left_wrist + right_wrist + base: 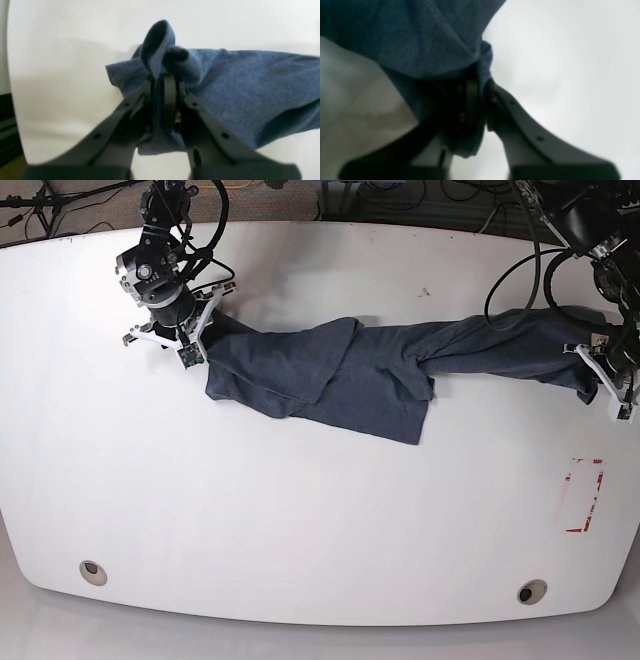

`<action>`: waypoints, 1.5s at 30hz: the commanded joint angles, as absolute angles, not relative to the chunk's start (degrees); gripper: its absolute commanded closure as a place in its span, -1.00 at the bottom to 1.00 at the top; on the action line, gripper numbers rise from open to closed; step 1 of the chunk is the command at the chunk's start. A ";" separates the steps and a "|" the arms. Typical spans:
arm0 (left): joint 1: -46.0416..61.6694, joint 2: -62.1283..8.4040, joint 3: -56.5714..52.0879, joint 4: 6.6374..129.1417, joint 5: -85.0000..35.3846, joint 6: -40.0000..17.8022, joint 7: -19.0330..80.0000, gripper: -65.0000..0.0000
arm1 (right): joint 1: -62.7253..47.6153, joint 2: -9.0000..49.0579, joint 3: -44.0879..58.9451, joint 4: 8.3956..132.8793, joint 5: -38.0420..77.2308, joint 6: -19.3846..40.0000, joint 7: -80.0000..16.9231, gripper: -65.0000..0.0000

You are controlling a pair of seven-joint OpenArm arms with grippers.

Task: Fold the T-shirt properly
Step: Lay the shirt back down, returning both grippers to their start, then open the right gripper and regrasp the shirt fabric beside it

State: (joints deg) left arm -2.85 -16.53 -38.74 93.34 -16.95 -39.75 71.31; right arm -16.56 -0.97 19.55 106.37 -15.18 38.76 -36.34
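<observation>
- Left claw [162, 82]: from my remote station I found its jaws clamped together on a bunched fold of the T-shirt [250, 82]. Cloth puffed out above the tips and a short tail hung below, between the two fingers.
- In the base view this left claw [598, 365] sat at the far right edge of the desk [300, 520], with the shirt's end gathered into it.
- Right claw [482, 85]: fabric lay pinched between its jaws, the cloth draping up and to the left over one finger. The picture was blurred, and I could not tell whether the grip was firm or slackening.
- In the base view the right claw [190, 340] stood near the upper left of the desk, touching the opposite end of the garment.
- T-shirt [330, 375]: dark heathered blue, stretched in a long, rumpled band across the upper part of the desk between the two claws. Its middle lay folded over itself, with one corner pointing toward the near edge.
- Desk: white, rounded corners. I noted a red outlined marking [583, 495] near its right side, well apart from the shirt.
- I noted two round fittings [92, 572] near the front edge.
</observation>
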 commanded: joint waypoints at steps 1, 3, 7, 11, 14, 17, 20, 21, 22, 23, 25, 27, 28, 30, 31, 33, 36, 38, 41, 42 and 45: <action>-3.65 -17.54 -39.08 94.11 -17.36 -39.87 70.81 0.91 | -16.40 -0.84 19.74 107.91 -14.99 38.20 -35.56 0.47; -3.65 -17.54 -39.08 94.11 -17.36 -39.87 70.81 0.91 | -16.48 -0.92 19.74 109.76 -14.99 38.20 -35.56 0.32; -3.65 -17.54 -38.90 94.11 -17.27 -39.87 70.90 0.91 | -16.92 -1.89 19.74 113.98 -14.99 38.20 -35.82 0.06; -3.65 -17.36 -38.90 94.11 -17.27 -39.87 70.90 0.91 | -16.31 -3.12 19.38 116.18 -15.08 38.20 -36.09 -0.12; -3.65 -17.27 -38.81 94.11 -17.36 -39.87 70.90 0.91 | -14.37 -3.30 19.21 116.35 -14.99 38.20 -36.09 -0.27; -3.65 -17.27 -38.81 94.02 -17.36 -39.87 70.90 0.91 | -11.82 -4.09 19.21 116.18 -14.90 38.46 -36.18 -0.33; -3.65 -17.19 -38.81 94.02 -17.36 -39.87 70.90 0.91 | -8.66 -5.14 19.21 115.38 -14.90 38.55 -37.41 -0.33; -3.65 -17.19 -38.73 94.02 -17.36 -39.87 70.90 0.91 | -7.43 -5.32 19.21 115.12 -14.90 38.55 -38.20 -0.33; -3.65 -17.19 -38.46 94.02 -17.45 -39.87 70.90 0.91 | -6.46 -5.41 19.21 114.86 -14.90 38.55 -38.81 -0.33; -3.65 -17.19 -37.93 94.02 -17.45 -39.87 70.90 0.91 | -4.88 -5.41 19.12 113.89 -14.90 38.64 -39.60 -0.33; -3.65 -17.19 -37.14 94.02 -17.36 -39.87 70.90 0.91 | -2.86 -5.41 17.98 111.52 -14.99 38.64 -40.04 -0.33; -3.65 -17.19 -36.79 94.02 -17.36 -39.87 70.90 0.91 | -1.19 -5.23 16.48 109.05 -15.25 38.55 -40.04 -0.32; -3.65 -17.19 -36.62 94.02 -17.36 -39.87 70.81 0.91 | -0.04 -5.14 15.60 107.56 -15.34 38.55 -40.04 -0.32; -3.65 -17.19 -36.35 94.02 -17.36 -39.87 70.81 0.91 | 1.01 -4.62 14.73 106.07 -15.52 38.20 -40.13 -0.32; -3.65 -17.19 -36.35 94.02 -17.36 -39.87 70.81 0.91 | 1.63 -4.44 14.64 105.89 -15.43 38.20 -40.13 -0.32; -3.65 -17.19 -36.35 94.02 -17.45 -39.87 70.81 0.91 | 2.24 -4.53 14.46 105.80 -15.43 38.20 -40.13 -0.32; -3.65 -17.19 -36.35 94.02 -17.54 -39.87 70.81 0.91 | 2.68 -4.70 13.85 105.71 -15.43 38.20 -40.22 -0.32; -3.65 -17.19 -36.35 94.02 -17.45 -39.87 70.81 0.91 | 2.68 -4.70 12.88 105.98 -15.52 38.11 -40.31 -0.32; -3.65 -17.19 -36.35 94.02 -17.54 -39.87 70.81 0.91 | 2.68 -4.62 12.26 105.63 -15.52 38.11 -40.31 -0.32; -3.65 -17.19 -36.35 94.02 -17.54 -39.87 70.81 0.91 | 2.86 -4.62 11.91 105.36 -15.52 38.11 -40.31 -0.32; -3.65 -17.19 -36.35 93.93 -17.36 -39.87 70.73 0.91 | 3.91 -4.70 10.51 104.04 -15.60 37.58 -40.31 -0.32</action>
State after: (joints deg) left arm -2.87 -16.14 -36.18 93.14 -17.15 -39.75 71.48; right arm 2.00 -4.64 11.64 104.16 -16.34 38.35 -41.21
